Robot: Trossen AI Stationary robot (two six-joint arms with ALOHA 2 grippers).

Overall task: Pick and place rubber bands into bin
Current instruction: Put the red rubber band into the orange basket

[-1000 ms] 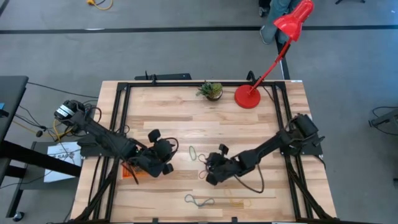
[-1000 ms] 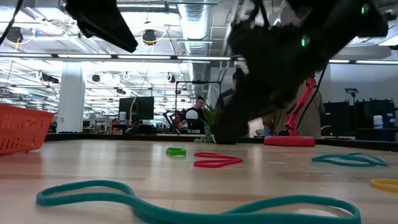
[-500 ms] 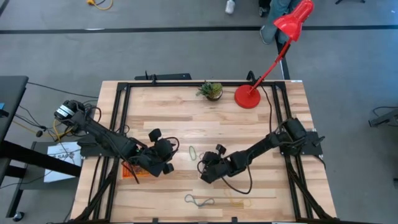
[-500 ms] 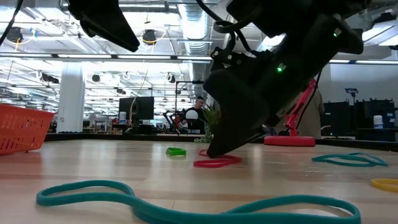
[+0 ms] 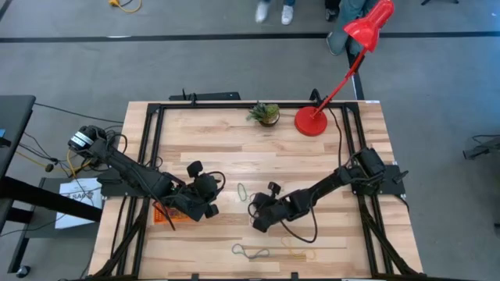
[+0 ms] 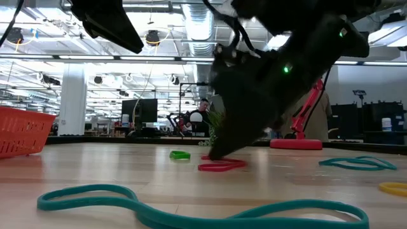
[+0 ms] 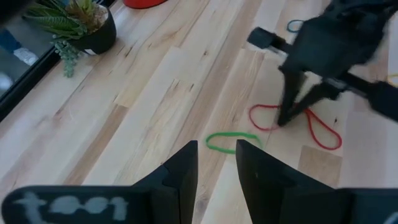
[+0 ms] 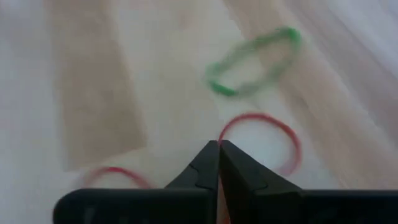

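The right gripper (image 8: 217,148) is down at the middle of the wooden table (image 5: 234,148), its two dark fingers pressed tight together, tips meeting right on the red rubber band (image 7: 297,126), at the edge of one of its loops; whether the rubber is actually caught between them, the views don't settle. In the left wrist view that same gripper (image 7: 287,118) leans at a steep slant over the red band, which lies flat as a twisted figure of two loops. Just beside it, toward the left arm, a small green rubber band (image 7: 231,142) lies flat and free on the wood, apart from the red one. Over on the left side, the left gripper (image 7: 214,168) hangs above the table with its fingers spread a little and nothing between them, pointing across at the green band. The orange bin (image 5: 166,214) sits at the table's left edge, largely covered by the left arm in the overhead view; from table height its ribbed orange wall (image 6: 22,130) shows at the far left. Closer to the front edge, a long teal rubber band (image 6: 191,207) sprawls in waves, another teal one (image 6: 357,163) lies to the right, and a yellow band (image 6: 394,188) pokes in at the edge. At the back stand a small potted plant (image 5: 266,114) and a red desk lamp (image 5: 344,66).
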